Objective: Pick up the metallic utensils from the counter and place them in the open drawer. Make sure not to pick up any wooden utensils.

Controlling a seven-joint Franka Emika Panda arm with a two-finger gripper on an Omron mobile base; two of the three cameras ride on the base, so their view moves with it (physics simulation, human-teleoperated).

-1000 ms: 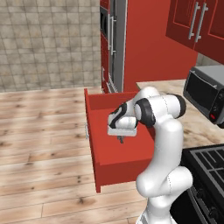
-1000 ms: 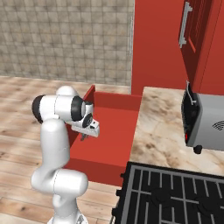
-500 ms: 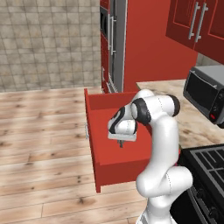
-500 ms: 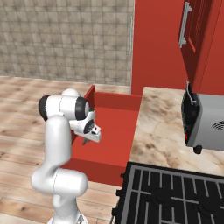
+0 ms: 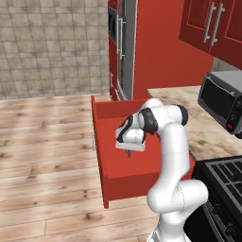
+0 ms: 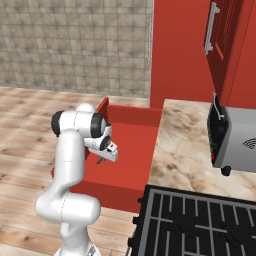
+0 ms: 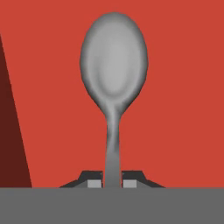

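The robot arm (image 5: 172, 156) consists of glossy white, rounded tubular links joined by dark grey to black joint bands. A thick white cylindrical column forms the lower body, widening into a bulbous elbow segment (image 5: 177, 198). The upper links are shorter and capsule-shaped, with black rings visible at the shoulder-like joint (image 6: 59, 123) and near the wrist (image 5: 147, 121). The hand is a pale grey-white rectangular block carrying the gripper (image 5: 129, 152), which has two small dark fingers (image 7: 94, 180) with light grey inner pads. No cables, screws or markings are discernible.
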